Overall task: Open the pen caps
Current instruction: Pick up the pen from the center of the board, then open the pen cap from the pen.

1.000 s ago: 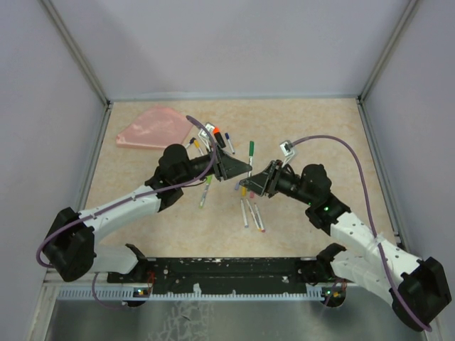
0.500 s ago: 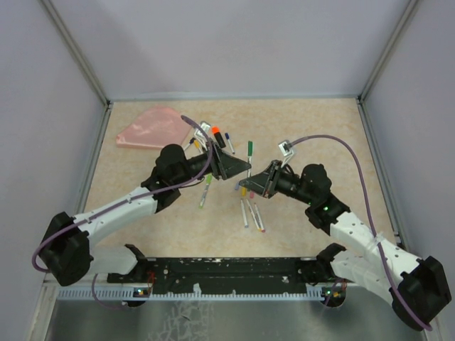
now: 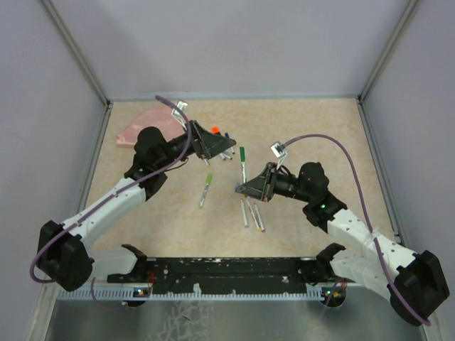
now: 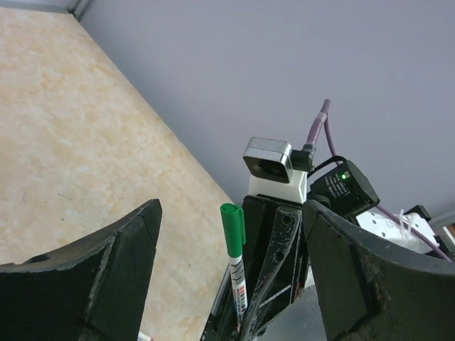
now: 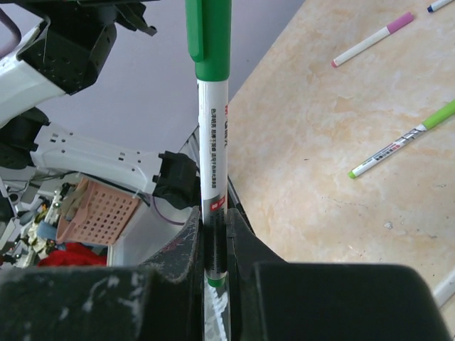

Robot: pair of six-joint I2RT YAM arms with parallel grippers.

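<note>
My right gripper [image 3: 243, 187] [image 5: 213, 226] is shut on the lower barrel of a white pen [image 3: 242, 168] [image 5: 212, 142], which it holds clear of the table. A green pen cap [image 3: 242, 151] [image 5: 208, 35] [image 4: 232, 226] sits on the pen's far end. My left gripper [image 3: 226, 145] [image 4: 231, 213] is open, up and to the left of the pen, with the green cap showing between its spread fingers but apart from them. More capped pens lie on the table: a light green one [image 3: 206, 189] [image 5: 404, 143], a pink one [image 5: 370, 42], and several [image 3: 250, 214] below the right gripper.
A pink flat pouch [image 3: 141, 126] lies at the back left. A cluster of pens, one with an orange cap [image 3: 215, 129], sits behind the left gripper. Grey walls close the table at the back and on both sides.
The left gripper opened, let go of the green-capped pen and drew back up and to the left. The right gripper shut on the pen and shifted slightly left with it.
</note>
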